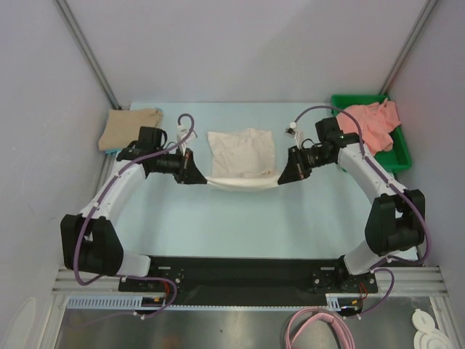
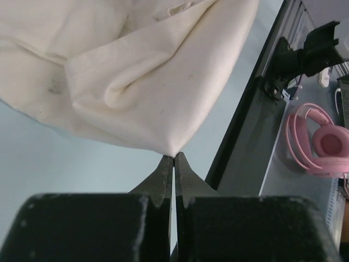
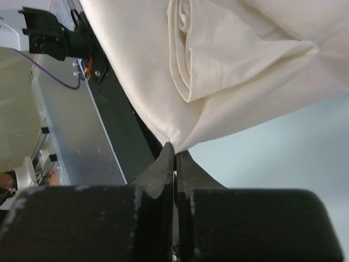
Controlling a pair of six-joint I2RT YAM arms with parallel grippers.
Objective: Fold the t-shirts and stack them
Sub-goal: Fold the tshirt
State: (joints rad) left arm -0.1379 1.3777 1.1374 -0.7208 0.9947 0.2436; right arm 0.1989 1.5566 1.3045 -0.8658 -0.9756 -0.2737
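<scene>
The cream-white t-shirt [image 1: 242,154] lies partly folded in the middle of the table, its near edge lifted and stretched between both grippers. My left gripper [image 1: 197,177] is shut on its near left corner, seen at the fingertips in the left wrist view [image 2: 174,155], with the cloth [image 2: 136,82] hanging beyond. My right gripper [image 1: 285,177] is shut on its near right corner, seen in the right wrist view [image 3: 175,148], with the cloth [image 3: 229,65] beyond. The tan-beige t-shirt [image 1: 131,128] lies folded at the far left. The salmon-pink t-shirt [image 1: 372,123] lies crumpled in the tray at the far right.
A green plastic tray [image 1: 398,155] stands at the far right under the pink shirt. The black base rail [image 1: 240,273] runs along the near edge. Grey walls close in the table on three sides. Pink headphones [image 2: 322,142] lie off the table.
</scene>
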